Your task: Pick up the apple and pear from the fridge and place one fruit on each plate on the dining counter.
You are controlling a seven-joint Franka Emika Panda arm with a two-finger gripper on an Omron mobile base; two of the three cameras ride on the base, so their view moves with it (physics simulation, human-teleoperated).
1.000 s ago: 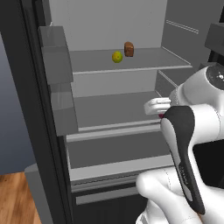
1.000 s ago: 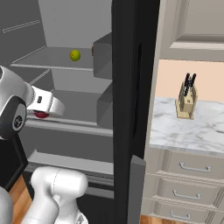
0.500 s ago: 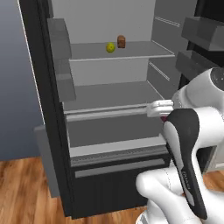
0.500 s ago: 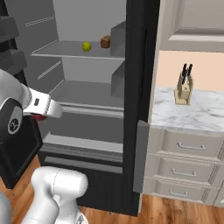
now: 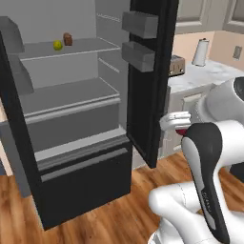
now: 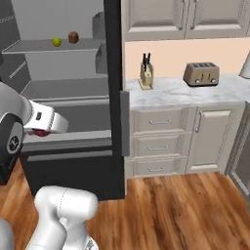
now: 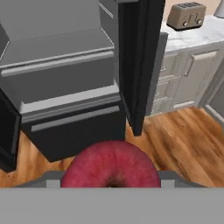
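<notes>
Between our fingers [image 7: 111,186] sits the apple [image 7: 111,165], clamped close for the drive to the plates. Up on the fridge [image 5: 71,143] top shelf the pear [image 5: 57,45] waits beside a brown block [image 5: 68,39], so we judge it comes second.
</notes>
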